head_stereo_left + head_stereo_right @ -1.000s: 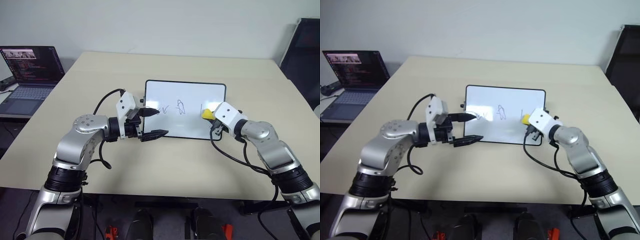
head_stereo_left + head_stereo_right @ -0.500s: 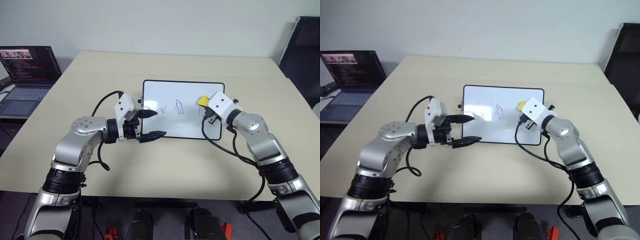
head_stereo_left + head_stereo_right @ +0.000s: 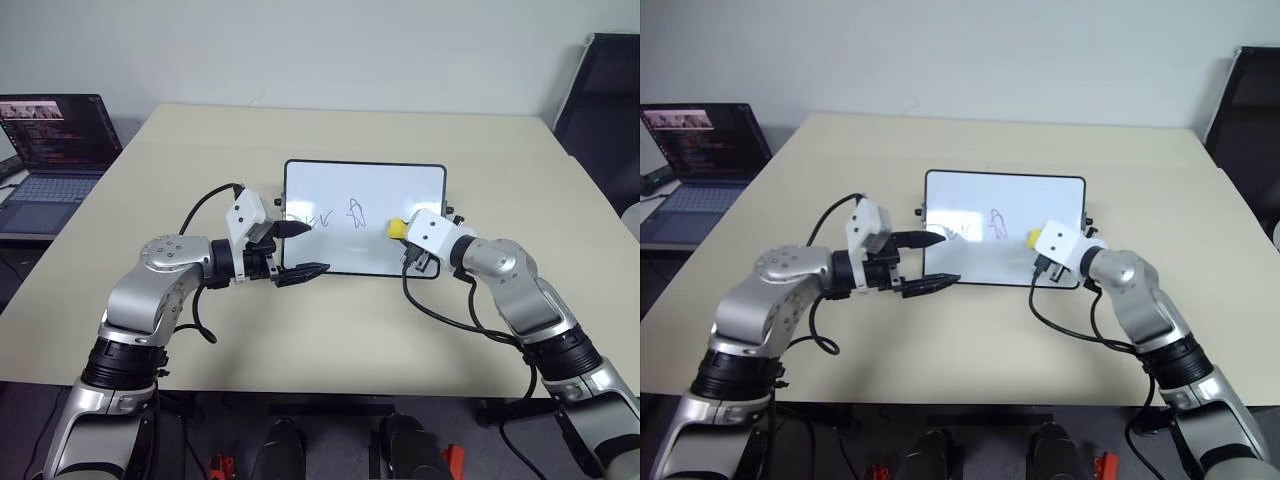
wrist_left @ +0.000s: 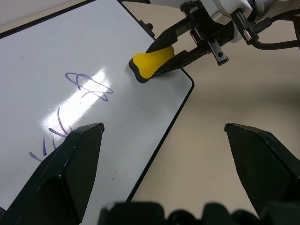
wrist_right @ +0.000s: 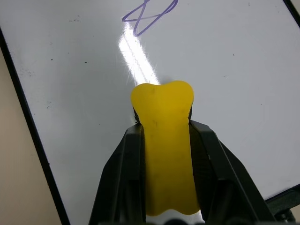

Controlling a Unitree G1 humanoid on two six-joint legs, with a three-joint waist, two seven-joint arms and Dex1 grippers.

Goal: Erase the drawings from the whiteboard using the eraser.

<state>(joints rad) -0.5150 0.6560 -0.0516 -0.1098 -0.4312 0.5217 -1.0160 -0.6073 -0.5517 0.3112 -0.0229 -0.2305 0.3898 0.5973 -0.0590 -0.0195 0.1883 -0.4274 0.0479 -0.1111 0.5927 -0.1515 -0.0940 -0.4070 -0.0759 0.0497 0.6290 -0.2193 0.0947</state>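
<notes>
On the pale counter (image 3: 330, 340), roughly at its middle, stands the whiteboard (image 3: 364, 190), upright, its black frame running round a mostly clean white face. Toward the board's left half sit the drawings (image 3: 340, 215): a few thin squiggles near the left edge and a small looped figure just beside them. The right gripper (image 3: 400, 232) has its fingers clamped on the eraser (image 3: 397, 229), the yellow block gripped along both sides with its rounded end poking out past the fingertips; it sits over the board's right part, at about mid-height, apart from the looped figure. Whether the eraser presses on the surface or hangs just off it I cannot tell. The left gripper (image 3: 303, 248) is at the board's left edge with its fingers spread wide apart, holding nothing, one finger over the board by the squiggles and the other down at the lower edge. Off at the far left stands an open laptop (image 3: 52, 150).
</notes>
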